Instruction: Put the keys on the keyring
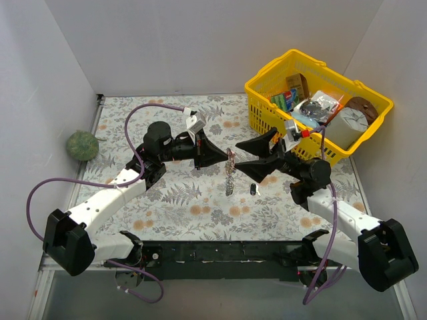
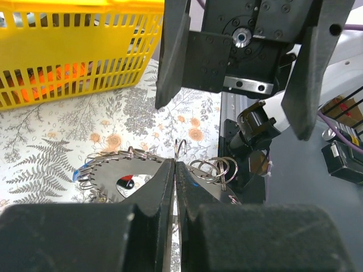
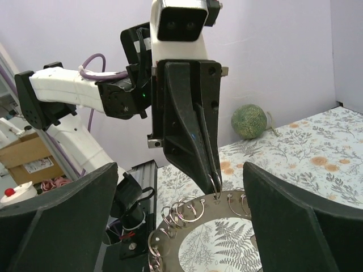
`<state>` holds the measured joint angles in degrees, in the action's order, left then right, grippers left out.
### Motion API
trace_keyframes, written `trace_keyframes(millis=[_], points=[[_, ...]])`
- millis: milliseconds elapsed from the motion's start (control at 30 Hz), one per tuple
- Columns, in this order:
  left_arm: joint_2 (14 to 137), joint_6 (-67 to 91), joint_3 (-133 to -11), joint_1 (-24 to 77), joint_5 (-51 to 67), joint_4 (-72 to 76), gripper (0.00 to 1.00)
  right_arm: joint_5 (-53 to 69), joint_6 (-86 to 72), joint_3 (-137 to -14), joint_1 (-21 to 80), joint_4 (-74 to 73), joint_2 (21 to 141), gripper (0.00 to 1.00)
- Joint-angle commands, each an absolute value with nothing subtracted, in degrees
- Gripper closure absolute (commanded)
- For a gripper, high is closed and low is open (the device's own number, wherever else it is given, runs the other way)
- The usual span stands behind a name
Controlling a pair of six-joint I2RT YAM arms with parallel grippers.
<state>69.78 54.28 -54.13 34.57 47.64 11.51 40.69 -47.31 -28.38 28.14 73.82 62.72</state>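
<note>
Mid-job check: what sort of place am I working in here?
Probably a lab test cell: plain white walls on three sides, a fern-print cloth as work surface, a yellow basket of assorted items.

My left arm point(image 1: 113, 193) starts from its base at 7 o'clock in the top view and runs up toward 1 o'clock. It then bends at the wrist so the left jaws point toward 3 o'clock. Those jaws are pressed together, their fingers point(image 2: 156, 192) meeting tip to tip and pinching the rim of the keyring point(image 1: 230, 175).

My right arm point(image 1: 333, 207) comes up from 5 o'clock toward 11 o'clock. It bends so the right jaws aim toward 9 o'clock, straight at the left ones. The right jaws are spread wide, with a finger point(image 3: 57, 226) at each side of their own wrist view, gripping nothing.

The two sets of tips face each other closely above the middle of the bench point(image 1: 167, 200).
</note>
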Motion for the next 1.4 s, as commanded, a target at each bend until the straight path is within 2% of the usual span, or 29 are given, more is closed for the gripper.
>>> trace_keyframes(millis=[0,300,500,867,1100,1367], points=[[67.33,51.42,-56.95,34.37,46.14,9.93,1.0,41.04,-47.99,-29.62,27.16,97.82,60.91,0.02],[66.09,48.52,-56.42,34.45,42.99,7.65,1.0,42.19,-47.64,-29.36,25.93,96.42,59.77,0.02],[66.44,45.0,-57.13,34.37,40.26,4.05,1.0,43.85,-45.8,-29.44,25.31,90.27,58.45,0.02],[67.41,33.76,-59.06,37.26,27.7,-6.14,1.0,45.7,-35.08,-29.8,24.7,70.07,53.44,0.02],[67.15,28.31,-58.27,40.69,19.97,-6.77,1.0,44.39,-25.32,-29.79,24.61,54.08,48.79,0.02],[65.92,21.11,-56.34,45.87,11.43,-5.89,1.0,44.47,-17.93,-31.46,24.7,42.37,47.81,0.02]])
